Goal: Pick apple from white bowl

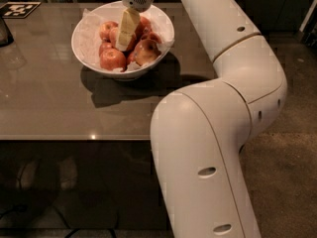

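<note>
The white bowl [81, 46] stands on the far part of the brown table, lined with crumpled white paper and holding several red apples. The apple [147, 51] with a pale yellow blush lies at the right front of the pile. Smaller, darker red apples [113, 59] lie at the left and front. My gripper [122, 44] reaches down from above toward the middle of the pile, just left of the blushed apple and still above the apples there. Its cream tip hides part of the pile's centre.
The table [59, 108] has its front edge across the middle of the view. A black-and-white marker tag [19, 9] lies at the far left corner, with a dark object [4, 31] at the left edge. My arm [213, 133] fills the right foreground.
</note>
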Robot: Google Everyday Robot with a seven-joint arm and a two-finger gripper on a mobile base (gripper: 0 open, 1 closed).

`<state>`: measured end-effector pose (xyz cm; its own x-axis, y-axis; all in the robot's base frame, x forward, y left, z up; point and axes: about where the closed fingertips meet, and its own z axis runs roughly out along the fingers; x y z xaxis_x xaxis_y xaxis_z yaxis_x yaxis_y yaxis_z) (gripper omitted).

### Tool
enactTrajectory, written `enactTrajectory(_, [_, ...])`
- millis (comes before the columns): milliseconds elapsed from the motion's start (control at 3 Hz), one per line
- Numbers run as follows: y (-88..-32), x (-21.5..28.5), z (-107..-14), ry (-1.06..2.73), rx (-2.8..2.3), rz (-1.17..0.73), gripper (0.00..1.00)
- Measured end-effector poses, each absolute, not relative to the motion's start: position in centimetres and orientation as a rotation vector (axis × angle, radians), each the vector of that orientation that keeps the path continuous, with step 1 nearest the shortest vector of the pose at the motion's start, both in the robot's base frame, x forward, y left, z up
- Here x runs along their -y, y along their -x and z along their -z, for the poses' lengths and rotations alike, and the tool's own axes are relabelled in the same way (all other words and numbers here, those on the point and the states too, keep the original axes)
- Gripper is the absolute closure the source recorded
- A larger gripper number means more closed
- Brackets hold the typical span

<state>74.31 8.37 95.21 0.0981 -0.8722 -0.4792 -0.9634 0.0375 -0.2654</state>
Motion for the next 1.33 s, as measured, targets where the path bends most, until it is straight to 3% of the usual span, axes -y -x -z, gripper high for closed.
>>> enactTrajectory(1000, [-73.3, -8.7, -91.7, 1.864, -1.845, -0.298, 0.00])
enactTrajectory(1333, [-73.3, -8.7, -91.7, 1.864, -1.845, -0.298, 0.19])
